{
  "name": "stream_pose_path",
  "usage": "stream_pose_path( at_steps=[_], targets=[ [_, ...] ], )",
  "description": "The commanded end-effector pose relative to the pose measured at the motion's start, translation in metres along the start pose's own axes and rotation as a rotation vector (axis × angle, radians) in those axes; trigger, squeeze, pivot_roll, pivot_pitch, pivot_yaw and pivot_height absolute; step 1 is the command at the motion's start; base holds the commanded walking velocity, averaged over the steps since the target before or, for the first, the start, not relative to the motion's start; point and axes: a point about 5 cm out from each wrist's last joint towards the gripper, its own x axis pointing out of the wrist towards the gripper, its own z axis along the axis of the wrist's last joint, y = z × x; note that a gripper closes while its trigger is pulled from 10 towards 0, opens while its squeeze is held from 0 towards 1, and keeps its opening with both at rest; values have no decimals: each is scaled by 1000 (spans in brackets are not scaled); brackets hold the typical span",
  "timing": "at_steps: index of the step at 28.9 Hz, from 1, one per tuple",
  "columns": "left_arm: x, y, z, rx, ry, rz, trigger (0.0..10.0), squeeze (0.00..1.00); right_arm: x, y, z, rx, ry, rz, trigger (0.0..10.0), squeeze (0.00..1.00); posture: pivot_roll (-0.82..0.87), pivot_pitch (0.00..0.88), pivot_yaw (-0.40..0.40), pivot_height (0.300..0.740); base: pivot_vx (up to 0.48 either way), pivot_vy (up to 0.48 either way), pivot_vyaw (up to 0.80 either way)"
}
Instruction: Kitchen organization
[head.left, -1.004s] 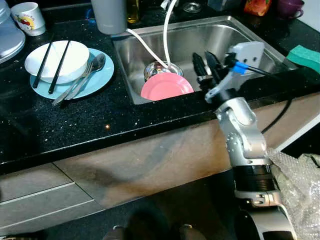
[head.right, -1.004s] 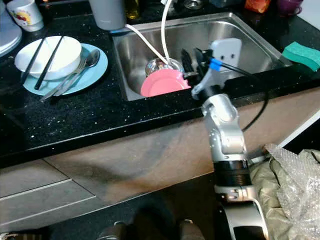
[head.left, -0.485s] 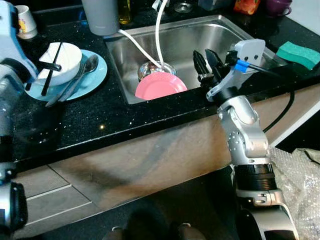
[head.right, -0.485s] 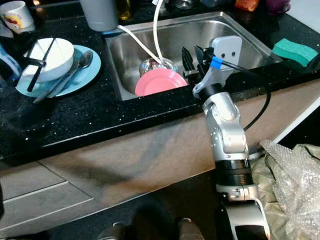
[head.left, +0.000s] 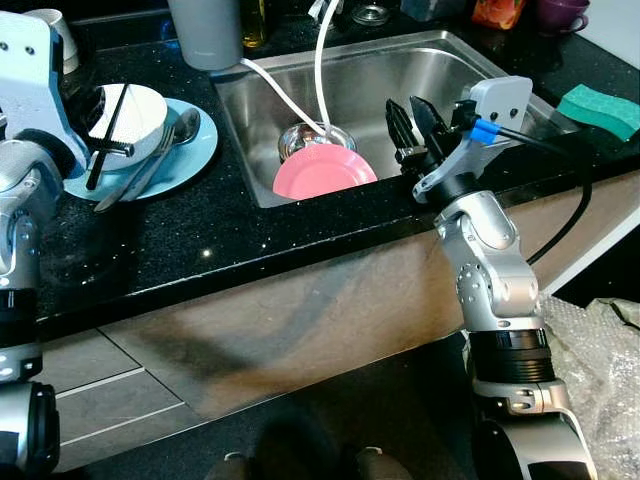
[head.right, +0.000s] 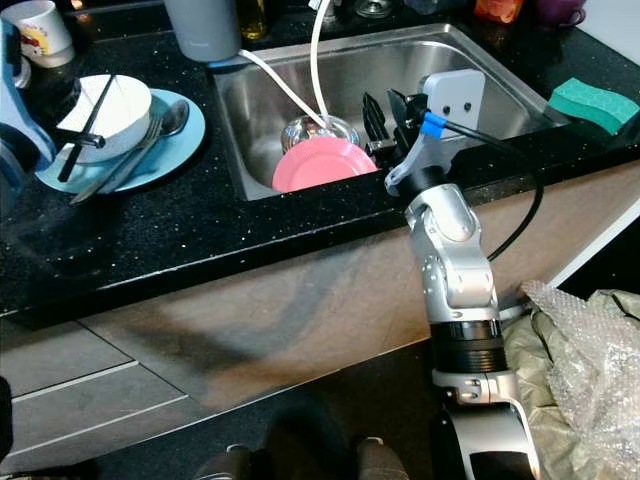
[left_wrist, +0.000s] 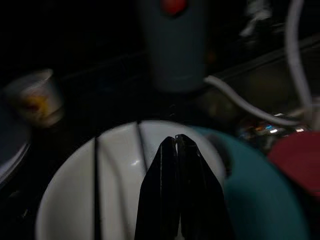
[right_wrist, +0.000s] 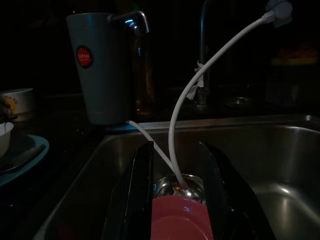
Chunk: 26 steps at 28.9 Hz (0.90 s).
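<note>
A home kitchen: a stainless steel sink (head.left: 500, 75) is set into a speckled black stone surface (head.left: 200, 240), with used dishes on the left and wooden drawer fronts (head.left: 100, 400) below.

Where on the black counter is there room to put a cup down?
The black speckled counter is bare along its front edge, between the light blue plate and the steel sink. It is crowded at that plate, where the left gripper reaches the white bowl.
</note>
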Motion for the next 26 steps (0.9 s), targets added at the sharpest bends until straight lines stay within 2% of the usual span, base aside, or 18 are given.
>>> stream_pose_path(
  at_steps=[1, 4, 5, 6, 10, 12, 20, 21, 22, 24, 26],
  targets=[
    [-3, -3, 3, 24, -16, -23, 10000, 0, -3, 3, -1, 8, 12, 13, 10000, 0, 39, 179, 13, 740, 0, 0, 0],
    [-3, -1, 0, 12, 30, -6, 10000, 0, -3, 3, -2, 8, 21, 22, 10000, 0, 41, 174, 12, 740, 0, 0, 0],
    [-3, -1, -1, -3, 44, -4, 10000, 522, -3, 3, -3, 7, 23, 23, 10000, 0, 42, 171, 12, 740, 0, 0, 0],
    [-2, -1, -2, -17, 62, -4, 10000, 1000, -3, 3, -3, 7, 24, 24, 10000, 0, 40, 167, 10, 740, 0, 0, 0],
    [2, -4, -3, -63, 94, -6, 10000, 1000, -3, 2, -3, 5, 26, 27, 10000, 0, 37, 162, 9, 740, 0, 0, 0],
    [10, -10, -3, -116, 133, -6, 10000, 1000, -2, 1, -1, 1, 28, 34, 10000, 0, 32, 157, 8, 740, 0, 0, 0],
    [23, -15, 4, -163, 147, 14, 10000, 1000, -1, -3, 1, -9, 29, 38, 10000, 0, 28, 158, 3, 740, 0, 0, 0],
    [28, -15, 9, -167, 154, 43, 10000, 176, -1, -4, 2, -13, 28, 37, 10000, 0, 28, 159, 4, 740, 0, 0, 0],
    [30, -14, 10, -157, 161, 59, 10000, 86, -1, -5, 2, -15, 28, 35, 10000, 0, 28, 159, 4, 740, 0, 0, 0],
    [33, -13, 12, -122, 179, 88, 10000, 20, -1, -6, 3, -17, 28, 33, 10000, 0, 28, 159, 4, 740, 0, 0, 0],
    [34, -12, 14, -85, 190, 109, 10000, 0, -1, -7, 3, -19, 28, 31, 10000, 0, 25, 163, 9, 740, 0, 0, 0]
  ],
)
